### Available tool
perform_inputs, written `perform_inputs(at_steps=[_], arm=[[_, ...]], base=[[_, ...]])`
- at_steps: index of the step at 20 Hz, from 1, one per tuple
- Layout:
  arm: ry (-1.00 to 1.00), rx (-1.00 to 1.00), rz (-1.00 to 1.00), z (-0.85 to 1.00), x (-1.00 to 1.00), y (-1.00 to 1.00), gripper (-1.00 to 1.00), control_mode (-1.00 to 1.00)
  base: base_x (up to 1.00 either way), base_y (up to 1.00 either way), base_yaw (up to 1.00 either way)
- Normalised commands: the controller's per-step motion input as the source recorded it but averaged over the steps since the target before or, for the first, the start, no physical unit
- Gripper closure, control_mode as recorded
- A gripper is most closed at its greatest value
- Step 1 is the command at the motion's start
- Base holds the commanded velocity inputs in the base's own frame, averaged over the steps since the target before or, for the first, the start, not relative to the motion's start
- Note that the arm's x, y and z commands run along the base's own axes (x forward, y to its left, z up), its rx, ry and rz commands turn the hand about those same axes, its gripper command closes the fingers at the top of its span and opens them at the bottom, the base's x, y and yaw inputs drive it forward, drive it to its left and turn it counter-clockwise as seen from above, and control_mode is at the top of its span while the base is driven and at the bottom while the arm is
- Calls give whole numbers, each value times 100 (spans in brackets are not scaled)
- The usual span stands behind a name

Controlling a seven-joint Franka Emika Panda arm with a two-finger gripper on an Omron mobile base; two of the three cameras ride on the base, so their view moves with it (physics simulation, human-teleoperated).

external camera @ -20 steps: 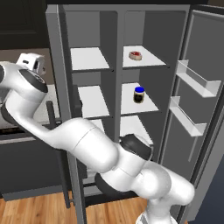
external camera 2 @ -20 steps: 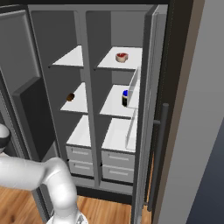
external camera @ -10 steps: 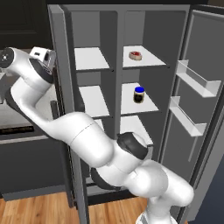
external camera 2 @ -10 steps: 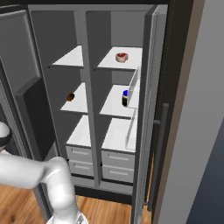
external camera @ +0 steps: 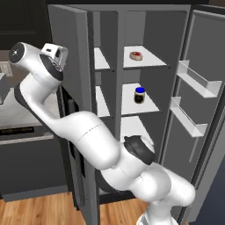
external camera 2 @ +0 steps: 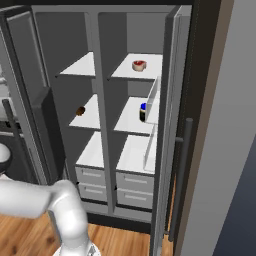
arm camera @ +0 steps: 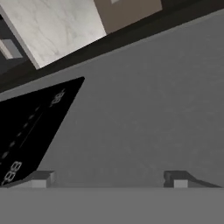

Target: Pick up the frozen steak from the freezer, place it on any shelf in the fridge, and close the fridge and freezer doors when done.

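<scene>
Since a second ago the gripper (external camera: 56,53) is being swung from the far left up against the outer face of the freezer door (external camera: 70,88) — jaws spread wide, nothing grasped. For a clean close, the door is best pushed flat and steadily. The frozen steak (external camera: 136,55) is resting on the fridge's top shelf (external camera: 151,61), at about 3 o'clock from the gripper.

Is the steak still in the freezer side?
No, the steak lies on the top shelf of the wider fridge half, above the jar.
</scene>
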Motion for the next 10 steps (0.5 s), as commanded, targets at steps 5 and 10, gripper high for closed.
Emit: perform_inputs(at_steps=[5, 10], arm=[[-1, 0, 0, 0, 0, -72, -100, -100], [-4, 0, 0, 0, 2, -76, -100, -100]], base=[[0, 0, 0], [0, 0, 0]])
